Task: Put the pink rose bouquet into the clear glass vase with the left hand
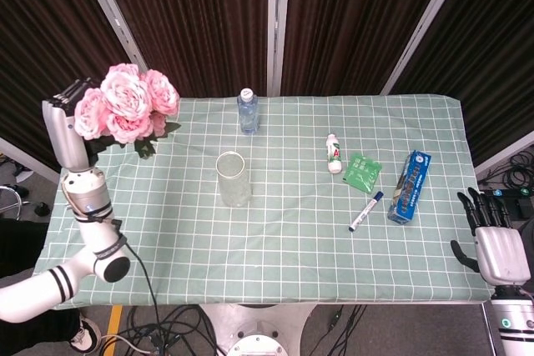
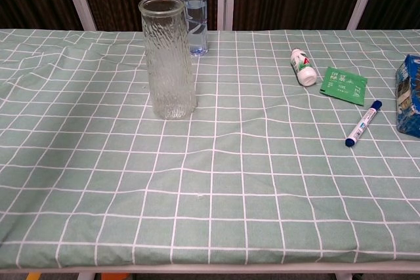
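In the head view, the left hand (image 1: 65, 127) is raised at the far left of the frame, above the left edge of the table (image 1: 167, 248), and it grips the pink rose bouquet (image 1: 127, 106). The blooms sit in the upper left of the frame, to the right of the hand, with green leaves showing beneath them. The glass vase (image 1: 233, 178) stands upright on the checked green cloth left of the frame's middle, well apart from the bouquet and lower right of it. A water bottle (image 1: 247, 110) stands behind the vase near the far edge of the table. To the right of the middle lie a small white bottle (image 1: 335, 154), a green packet (image 1: 362, 171), a blue marker (image 1: 365, 210) and a blue box (image 1: 409, 187), all near each other. The right hand (image 1: 495, 243) is at the lower right corner of the frame, off the table's edge, with its dark fingers apart and nothing in it.

In the chest view, neither hand nor the bouquet shows. The vase (image 2: 168, 57) stands upright in the upper left of the frame, with the water bottle (image 2: 195, 14) just behind it to the right. The white bottle (image 2: 302, 67) and green packet (image 2: 343, 84) lie at the upper right, the marker (image 2: 363, 123) below them, and the blue box (image 2: 409, 96) is cut off by the right edge.
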Available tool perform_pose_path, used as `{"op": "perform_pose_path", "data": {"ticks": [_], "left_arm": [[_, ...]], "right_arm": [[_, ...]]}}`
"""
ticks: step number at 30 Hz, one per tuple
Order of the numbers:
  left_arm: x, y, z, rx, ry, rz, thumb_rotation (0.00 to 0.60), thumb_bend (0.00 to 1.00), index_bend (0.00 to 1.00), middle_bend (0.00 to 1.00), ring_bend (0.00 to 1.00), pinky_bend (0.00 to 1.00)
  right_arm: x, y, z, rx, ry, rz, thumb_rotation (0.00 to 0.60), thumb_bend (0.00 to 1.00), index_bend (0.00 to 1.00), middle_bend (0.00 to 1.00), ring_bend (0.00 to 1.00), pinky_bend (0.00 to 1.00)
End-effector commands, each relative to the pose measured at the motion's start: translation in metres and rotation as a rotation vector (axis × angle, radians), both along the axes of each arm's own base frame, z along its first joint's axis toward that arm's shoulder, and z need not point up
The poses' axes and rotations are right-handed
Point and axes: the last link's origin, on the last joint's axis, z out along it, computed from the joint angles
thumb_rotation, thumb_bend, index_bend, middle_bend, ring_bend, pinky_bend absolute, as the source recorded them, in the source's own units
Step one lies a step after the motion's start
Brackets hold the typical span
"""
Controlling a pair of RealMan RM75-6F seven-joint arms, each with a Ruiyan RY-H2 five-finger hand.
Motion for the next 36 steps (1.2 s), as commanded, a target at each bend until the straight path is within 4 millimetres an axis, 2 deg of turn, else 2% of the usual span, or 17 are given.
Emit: {"op": "perform_pose_path", "data": {"ticks": [1, 10, 14, 21, 28, 36], "left_arm": [[0.015, 0.003, -0.003, -0.058, -0.161, -0.033, 0.600, 0.17, 0.60, 0.62, 0.60, 0.75], [0.033, 0.010, -0.019, -0.286, -0.455, -0.037, 0.600, 0.17, 0.59, 0.61, 0.59, 0.75], [0.041, 0.016, -0.022, -0.306, -0.514, -0.059, 0.600, 0.17, 0.59, 0.61, 0.59, 0.74], [0.061, 0.024, -0.042, -0.368, -0.582, -0.084, 0.600, 0.17, 0.58, 0.60, 0.58, 0.73], [0.074, 0.025, -0.070, -0.383, -0.537, -0.093, 0.600, 0.17, 0.57, 0.59, 0.57, 0.73], [0.067, 0.015, -0.102, -0.388, -0.452, -0.080, 0.600, 0.17, 0.57, 0.59, 0.57, 0.73]], "right_arm": [[-0.001, 0.000, -0.001, 0.002, -0.002, -0.005, 0.600, 0.22, 0.00, 0.00, 0.00, 0.00], [-0.004, -0.001, -0.003, 0.011, -0.006, -0.014, 0.600, 0.22, 0.00, 0.00, 0.00, 0.00], [-0.006, -0.002, -0.004, 0.015, -0.002, -0.024, 0.600, 0.22, 0.00, 0.00, 0.00, 0.00], [-0.007, -0.003, -0.002, 0.008, -0.010, -0.029, 0.600, 0.22, 0.00, 0.00, 0.00, 0.00], [-0.010, -0.002, 0.001, 0.003, -0.011, -0.035, 0.600, 0.22, 0.00, 0.00, 0.00, 0.00], [-0.015, -0.002, 0.003, -0.001, -0.022, -0.053, 0.600, 0.22, 0.00, 0.00, 0.00, 0.00]]}}
